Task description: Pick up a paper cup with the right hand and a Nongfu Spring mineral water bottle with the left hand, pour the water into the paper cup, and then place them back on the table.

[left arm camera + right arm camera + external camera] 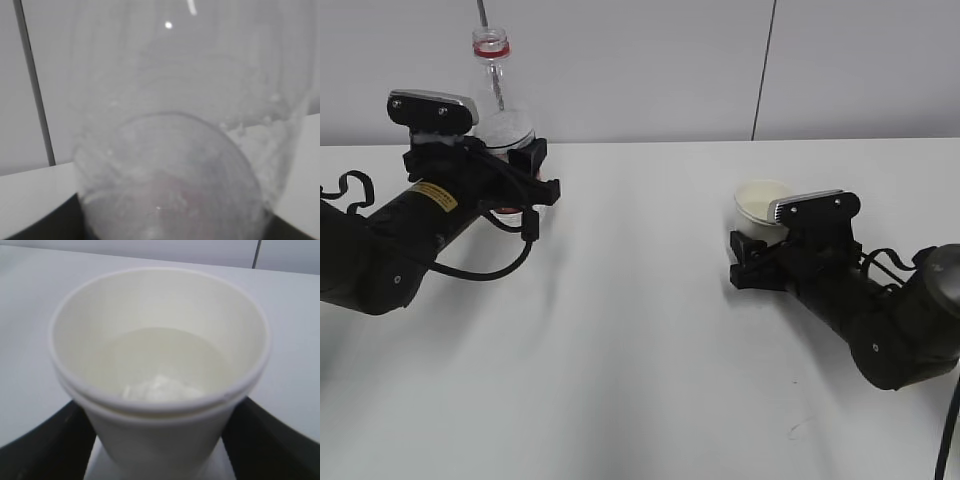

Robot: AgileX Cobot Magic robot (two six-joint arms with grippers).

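The Nongfu Spring mineral water bottle (500, 110) stands upright at the far left, uncapped, with its red neck ring on top. My left gripper (535, 172) is shut on its lower body and hides the label. In the left wrist view the bottle (170, 125) fills the frame between my left gripper's (172, 230) black fingers. The paper cup (760, 200) sits low on the table (640, 330) at the right. My right gripper (744, 258) is shut on the cup's sides. In the right wrist view the cup (150, 435) holds some water (165, 355), held by my right gripper (160, 460).
A grey wall with a dark vertical seam (763, 70) runs behind the table's far edge. The white tabletop stretches between the two arms. A dark cable (948, 440) hangs at the right edge.
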